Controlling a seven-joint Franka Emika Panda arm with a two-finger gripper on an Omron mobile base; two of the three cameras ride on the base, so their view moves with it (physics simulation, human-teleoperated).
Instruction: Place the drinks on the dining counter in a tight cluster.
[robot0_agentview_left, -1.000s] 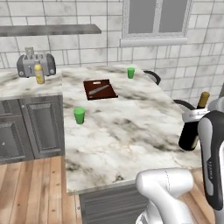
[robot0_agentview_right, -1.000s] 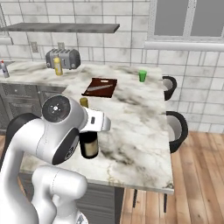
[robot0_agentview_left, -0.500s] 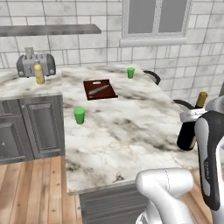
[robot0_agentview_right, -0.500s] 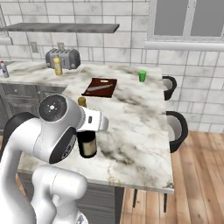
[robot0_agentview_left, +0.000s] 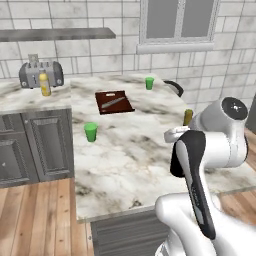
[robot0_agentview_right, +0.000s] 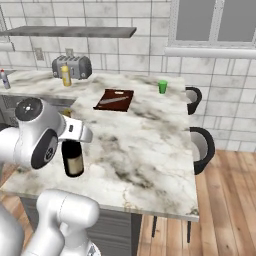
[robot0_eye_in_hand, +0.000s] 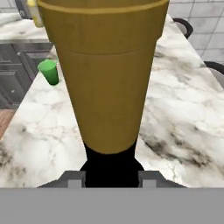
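My gripper (robot0_eye_in_hand: 111, 179) is shut on the neck of the tall dark wine bottle (robot0_agentview_right: 73, 158), whose gold top (robot0_eye_in_hand: 109, 78) looms large in the hand view and peeks past my arm (robot0_agentview_left: 188, 117). The bottle hangs upright over the near part of the dining counter (robot0_agentview_right: 150, 145); I cannot tell whether its base touches the marble. The slim yellow bottle (robot0_agentview_left: 45, 85) (robot0_agentview_right: 65, 76) stands by the toaster on the far counter. Farther left on that counter stands the small red-capped bottle (robot0_agentview_right: 4, 79).
A green cup (robot0_agentview_left: 90, 132) (robot0_eye_in_hand: 49, 72) stands on the island's left side, another green cup (robot0_agentview_left: 149, 83) (robot0_agentview_right: 162, 86) at its far end. A dark cutting board (robot0_agentview_left: 114, 101) with a knife lies between them. Black stools (robot0_agentview_right: 202, 147) line the right side. The toaster (robot0_agentview_left: 40, 74) stands at the back.
My arm has carried the wine bottle leftward across the near part of the island. The cups, board and other bottles have not moved.
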